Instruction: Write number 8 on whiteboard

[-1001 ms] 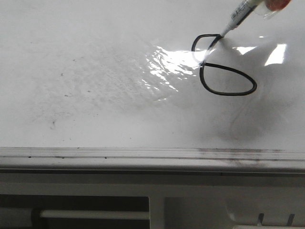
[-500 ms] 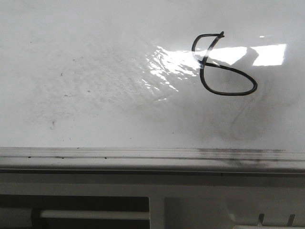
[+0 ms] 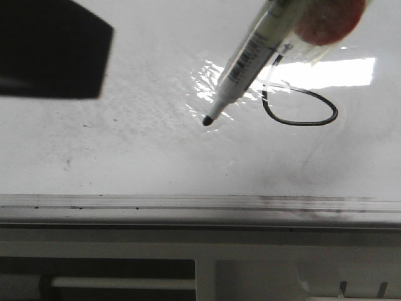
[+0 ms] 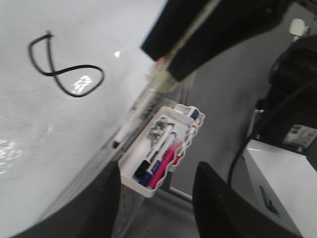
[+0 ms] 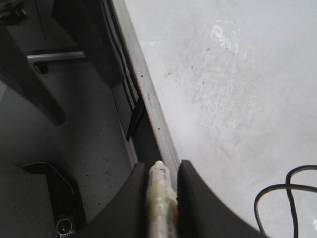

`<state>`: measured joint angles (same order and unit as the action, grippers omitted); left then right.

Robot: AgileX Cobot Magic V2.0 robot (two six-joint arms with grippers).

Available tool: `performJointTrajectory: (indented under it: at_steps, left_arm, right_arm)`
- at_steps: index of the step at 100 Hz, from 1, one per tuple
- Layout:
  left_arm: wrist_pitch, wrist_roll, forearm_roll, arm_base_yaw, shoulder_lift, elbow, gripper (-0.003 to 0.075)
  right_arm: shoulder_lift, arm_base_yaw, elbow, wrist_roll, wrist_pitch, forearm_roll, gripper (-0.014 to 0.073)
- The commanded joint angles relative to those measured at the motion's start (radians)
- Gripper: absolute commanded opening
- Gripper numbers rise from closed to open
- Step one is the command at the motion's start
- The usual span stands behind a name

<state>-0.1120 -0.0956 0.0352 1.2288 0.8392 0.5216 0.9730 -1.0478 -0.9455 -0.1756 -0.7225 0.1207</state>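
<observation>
The number 8 [image 4: 64,67] is drawn in thin black line on the whiteboard [image 3: 125,150]. In the front view only its lower loop [image 3: 301,110] shows; the marker [image 3: 250,53] covers the upper loop. My right gripper [image 5: 161,171] is shut on the marker [image 5: 161,203]. The marker looms large in the front view, its black tip [image 3: 207,121] left of the figure and seemingly off the board. My left gripper [image 4: 157,171] is open and empty beside the board's edge. Part of the 8 [image 5: 287,193] shows in the right wrist view.
A pale rail [image 3: 188,202] runs along the board's near edge. A white tray [image 4: 148,186] with several markers hangs off the board's edge. A dark blurred shape [image 3: 50,53], likely my left arm, covers the front view's upper left. Grey smudges [image 3: 125,106] lie left of the figure.
The marker left the top of the 8, went out of view, and now hangs large in front, tip to the figure's left. A dark shape has come in at the upper left.
</observation>
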Motion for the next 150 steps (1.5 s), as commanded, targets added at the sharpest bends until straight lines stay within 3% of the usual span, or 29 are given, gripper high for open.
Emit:
performJointTrajectory:
  at_steps: [1,11,28,62,105,150]
  left_arm:
    - [0.112,0.003,0.013,0.063,0.044,0.037,0.0281]
    - [0.124,0.003,0.024,0.086,0.093,0.055,0.0281]
    - [0.181,0.003,0.037,0.087,0.122,0.081,0.0281]
    - [0.166,0.003,0.037,0.085,0.153,0.087,0.0284]
    - [0.201,0.003,0.089,0.079,0.178,0.094,0.0282]
    - [0.179,0.003,0.089,-0.005,0.183,0.118,0.0281]
  right_arm:
    - [-0.008,-0.012,-0.034,-0.08,0.058,-0.062,-0.0071]
    - [-0.008,-0.022,-0.034,-0.149,0.058,-0.149,-0.0071]
    - [-0.008,-0.024,-0.034,-0.151,0.049,-0.158,-0.0071]
    - [-0.008,-0.026,-0.034,-0.232,0.065,-0.248,-0.0071]
    - [-0.008,-0.026,-0.034,-0.263,0.147,-0.247,-0.0071]
    - [0.001,-0.026,-0.034,-0.265,0.164,-0.238,-0.0071]
